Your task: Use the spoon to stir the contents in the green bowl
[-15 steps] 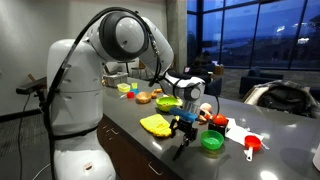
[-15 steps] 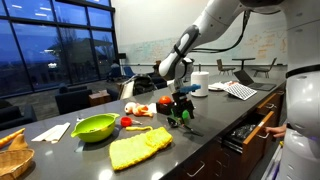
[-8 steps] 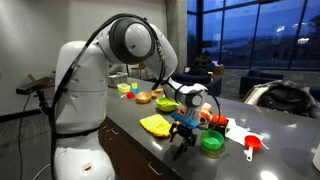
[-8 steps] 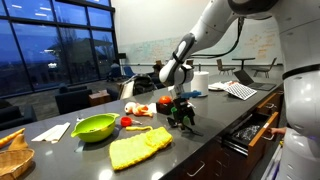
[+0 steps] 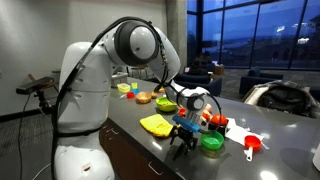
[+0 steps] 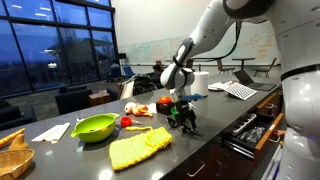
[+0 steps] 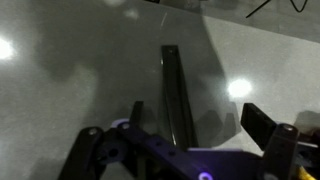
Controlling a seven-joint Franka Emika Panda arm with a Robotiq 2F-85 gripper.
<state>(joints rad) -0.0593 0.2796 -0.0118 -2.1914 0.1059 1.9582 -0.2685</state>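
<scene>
where the wrist view looks down past the gripper (image 7: 198, 122), the spoon (image 7: 176, 95) shows as a slim, flat, dark grey strip of handle lying on the counter (image 7: 60, 90), a smooth grey surface glossy enough to carry bright spots of lamp glare. the handle runs straight away from the camera and sits between the two black fingers (image 7: 258, 124), nearer to one than the other, with bare counter showing on both sides of it. the fingers are spread apart and neither is seen to touch it. only the handle shows; the oval end is out of sight. in an exterior view the green bowl (image 5: 211, 142) is a small, round, shallow piece of bright plastic. the gripper hangs low just beside the green bowl, on the side facing a crinkled yellow cloth (image 5: 155, 124). the spoon lies under it there, near the green bowl but outside it.
</scene>
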